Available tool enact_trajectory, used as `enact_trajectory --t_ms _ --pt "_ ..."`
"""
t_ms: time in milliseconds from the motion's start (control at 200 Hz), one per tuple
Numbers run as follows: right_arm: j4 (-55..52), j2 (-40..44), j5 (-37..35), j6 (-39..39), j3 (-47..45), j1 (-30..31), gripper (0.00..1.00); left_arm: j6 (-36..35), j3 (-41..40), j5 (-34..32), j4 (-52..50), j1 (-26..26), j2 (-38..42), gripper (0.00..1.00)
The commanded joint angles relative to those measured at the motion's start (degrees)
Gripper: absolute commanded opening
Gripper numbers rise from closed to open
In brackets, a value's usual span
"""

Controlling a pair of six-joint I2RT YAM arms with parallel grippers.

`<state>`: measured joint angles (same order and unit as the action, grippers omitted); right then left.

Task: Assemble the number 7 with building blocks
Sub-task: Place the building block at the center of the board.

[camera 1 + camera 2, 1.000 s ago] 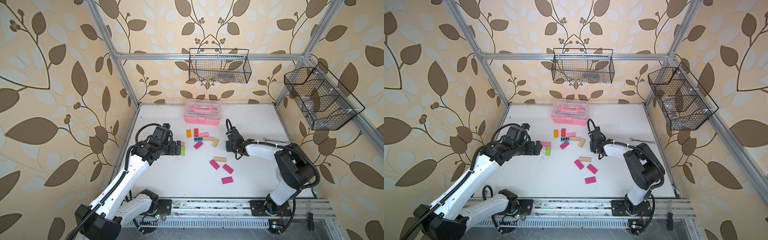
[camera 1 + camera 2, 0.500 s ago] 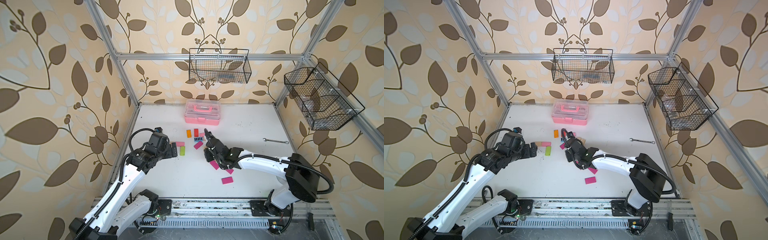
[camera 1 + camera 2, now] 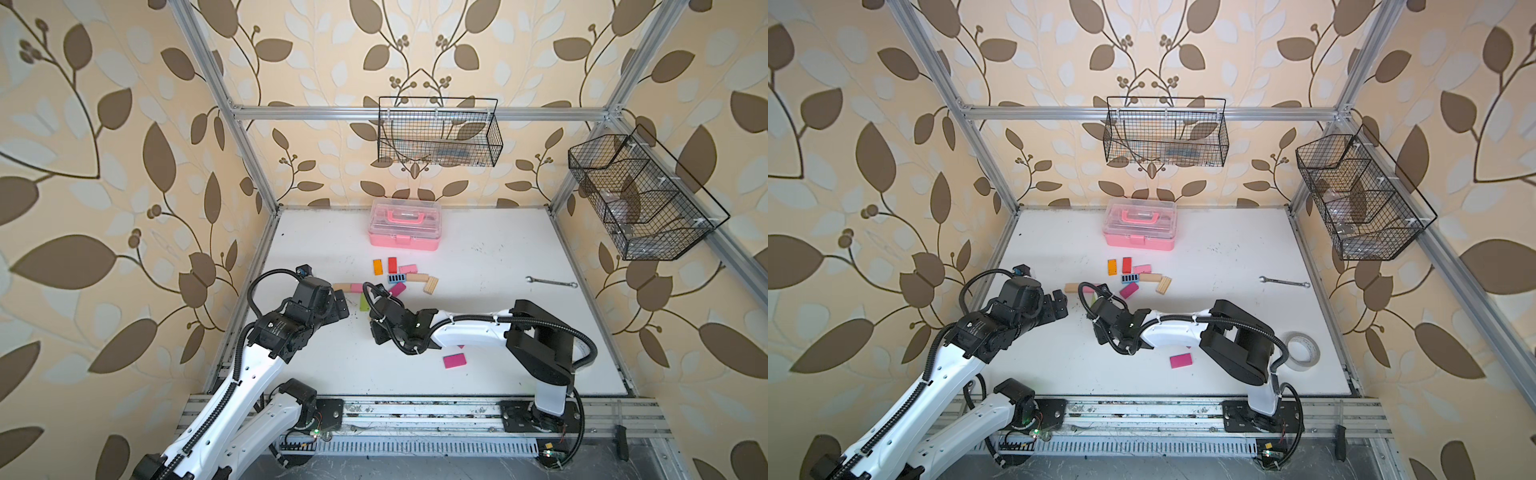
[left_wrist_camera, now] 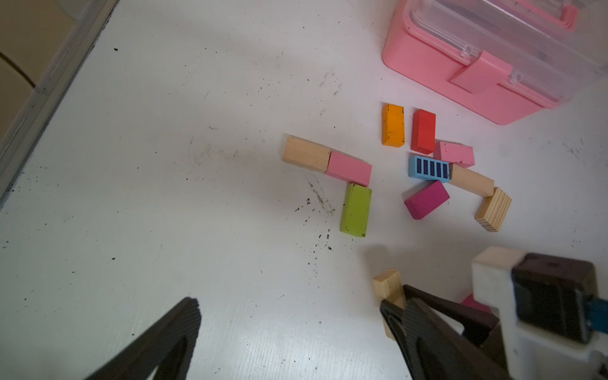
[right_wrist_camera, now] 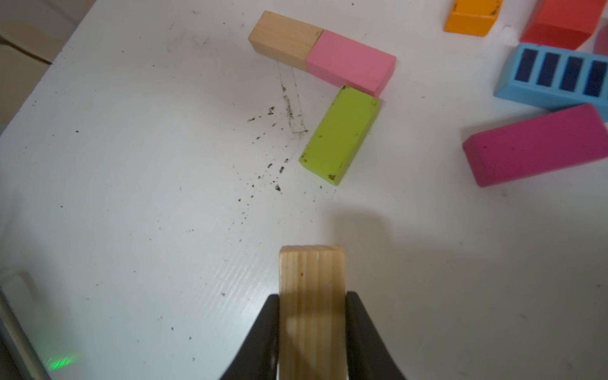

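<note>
We note right gripper [image 5: 312, 297] pinching a wood block [image 5: 311, 273], its near end hidden between the jaws. Left gripper [image 4: 291, 304] spread wide. Ahead, green block [image 5: 340, 133]; red block [image 5: 566, 23] cut off.

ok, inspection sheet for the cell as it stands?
Surface: white table, scuffed, dark specks.
Job's things: plain block and light pink block end to end, lime block turned down from the pink's end; loose blocks nearby.
Clutter: pink case, wrench, tape roll.
Grippers: left gripper open, empty; right gripper shut on held wood block.
Cables: black hoses looped on both arms; no snag seen.
Surroundings: two wire baskets, leaf-pattern walls.
</note>
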<state>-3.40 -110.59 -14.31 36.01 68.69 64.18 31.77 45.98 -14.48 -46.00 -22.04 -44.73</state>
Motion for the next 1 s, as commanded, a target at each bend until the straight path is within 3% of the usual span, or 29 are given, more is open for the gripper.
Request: enact_trajectory --t_ms 0,225,360,490,575,825,995 --pt "2.1 -2.2 0.9 3.2 2.1 0.5 0.3 1.1 -0.7 -1.5 2.3 0.5 -0.2 0.99" --pt "1.5 -4.7 2.0 2.6 4.9 0.6 0.34 0.8 -0.6 -0.5 2.7 0.5 -1.9 0.99" --pt "1.7 -5.0 2.8 2.8 5.4 0.2 0.43 0.6 -0.6 0.7 2.9 0.5 -2.8 0.99" --pt "3.5 -2.7 4.4 2.5 2.8 -1.1 0.52 0.8 -1.1 2.8 2.8 0.5 -3.5 0.99" --pt "4.2 -0.5 5.3 1.1 -0.4 -2.1 0.52 1.1 -1.7 4.0 2.7 0.5 -4.1 0.99" --pt "7.0 2.7 11.2 -4.3 -6.8 -3.7 0.29 3.6 -6.2 9.5 5.5 0.5 -6.5 0.99" --pt "9.4 5.3 12.3 -6.2 -10.0 -4.6 0.27 4.4 -9.8 15.8 9.6 0.5 -10.3 0.91"
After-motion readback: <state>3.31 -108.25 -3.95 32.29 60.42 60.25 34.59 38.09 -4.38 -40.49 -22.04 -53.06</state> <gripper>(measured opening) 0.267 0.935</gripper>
